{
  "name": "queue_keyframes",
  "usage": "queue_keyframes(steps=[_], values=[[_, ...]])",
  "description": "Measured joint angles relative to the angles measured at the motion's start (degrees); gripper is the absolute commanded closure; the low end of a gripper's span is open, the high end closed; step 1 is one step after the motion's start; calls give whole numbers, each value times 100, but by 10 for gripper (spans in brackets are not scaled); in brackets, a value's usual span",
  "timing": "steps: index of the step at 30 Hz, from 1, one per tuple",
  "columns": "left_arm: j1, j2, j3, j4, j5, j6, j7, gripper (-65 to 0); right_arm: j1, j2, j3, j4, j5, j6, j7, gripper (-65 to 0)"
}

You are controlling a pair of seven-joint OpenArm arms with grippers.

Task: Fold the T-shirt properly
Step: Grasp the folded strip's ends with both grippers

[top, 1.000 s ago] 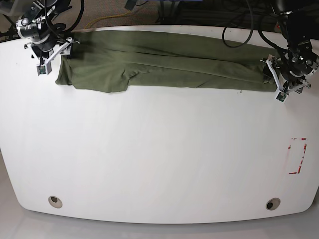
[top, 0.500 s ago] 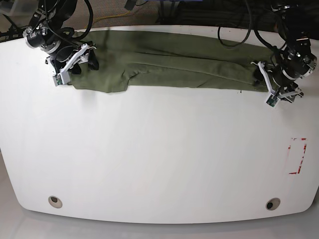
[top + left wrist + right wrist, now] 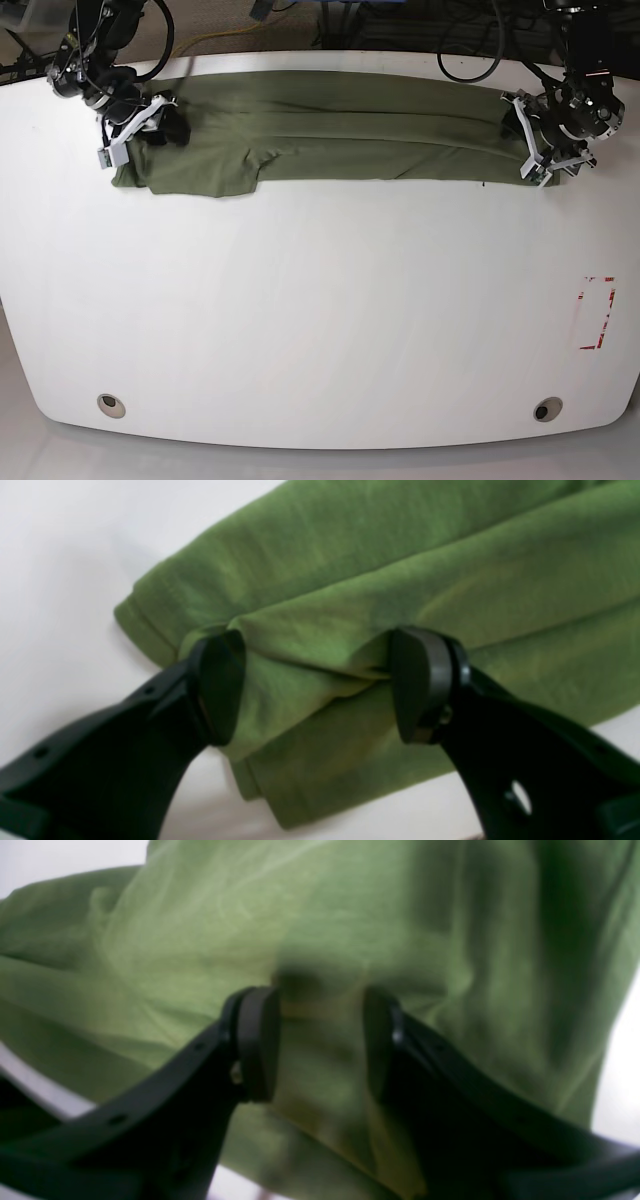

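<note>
While the T-shirt (image 3: 330, 135) is lying as a long folded band across the far side of the table (image 3: 320, 320), both arms are working at its ends. The left gripper (image 3: 317, 685) is standing with its fingers (image 3: 222, 685) wide apart, a raised ridge of layered hem bunching between them. The right gripper (image 3: 320, 1040) is straddling cloth with a narrower gap; blur is hiding whether it is pinching yet. Being soft, light and limp, the cotton is likely sagging and slipping unless every layer between the pads is caught near the corners.
</note>
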Motion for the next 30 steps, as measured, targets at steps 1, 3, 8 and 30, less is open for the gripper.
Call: queue_keyframes(steps=[1, 3, 8, 30], values=[[-13, -39, 50, -116, -63, -4, -68, -421, 170, 61, 0, -188, -155, 59, 83, -263], [-92, -61, 83, -269, -138, -26, -192, -422, 472, 133, 0, -516, -501, 72, 343, -263], [-361, 74, 155, -424, -122, -31, -376, -426, 1325, 271, -4, -1344, -1351, 111, 984, -263], [-815, 378, -2037, 74, -2789, 42, 1897, -587, 1781, 350, -417, -1690, -1902, -59, 1300, -257]])
